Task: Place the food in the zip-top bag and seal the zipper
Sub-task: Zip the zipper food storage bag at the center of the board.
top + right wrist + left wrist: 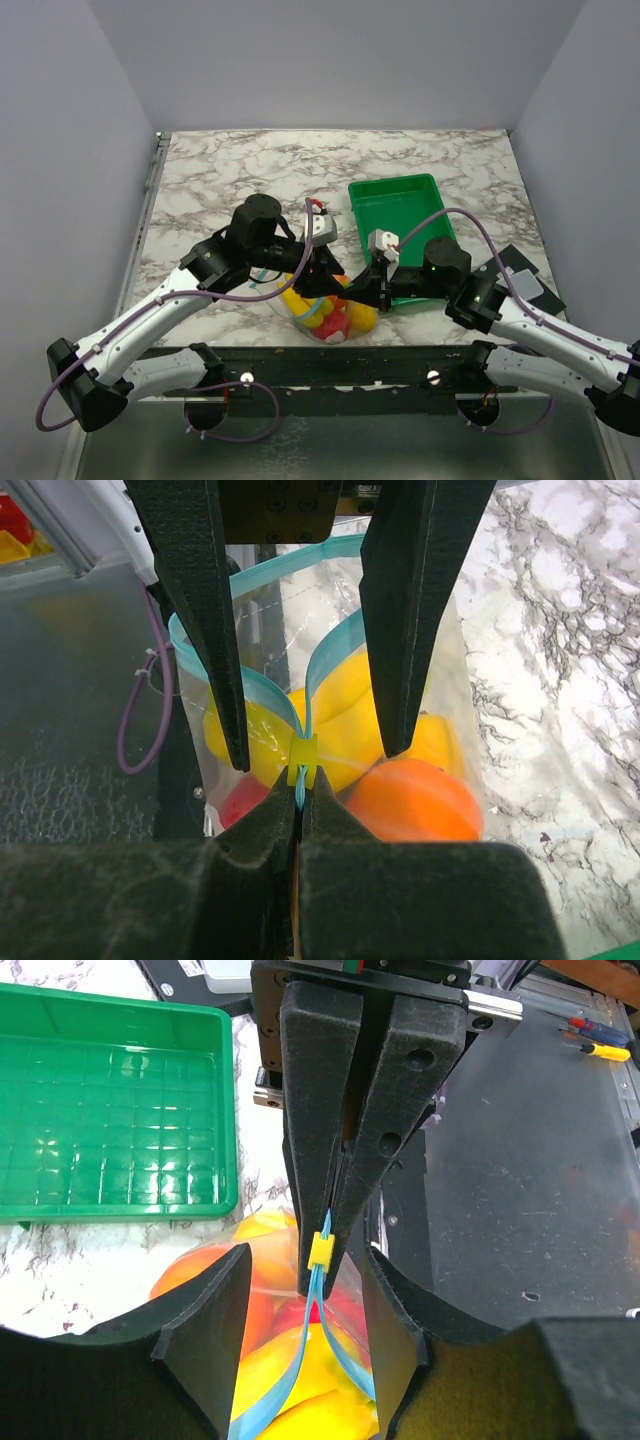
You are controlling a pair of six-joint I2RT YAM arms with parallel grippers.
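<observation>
The sealing step is in hand. The small yellow, orange and red plastic fruits (415,800) sit inside the clear, soft zip-top bag (445,670), which stands on the marbled tabletop (560,680) directly under both tools. The right tool (298,812) is pinched tight on the light blue zipper strip (262,695), just behind the small yellow slider (303,760). The left tool (316,755) faces it about half spread, one finger on each side of the slider, apparently touching neither slider nor strip. On the left tool's side of the slider the two halves of the strip part, so the mouth looks unsealed there. The next move likely calls for the left tool to close on the slider and draw it away from the right tool along the mouth, while the right tool anchors its end.
</observation>
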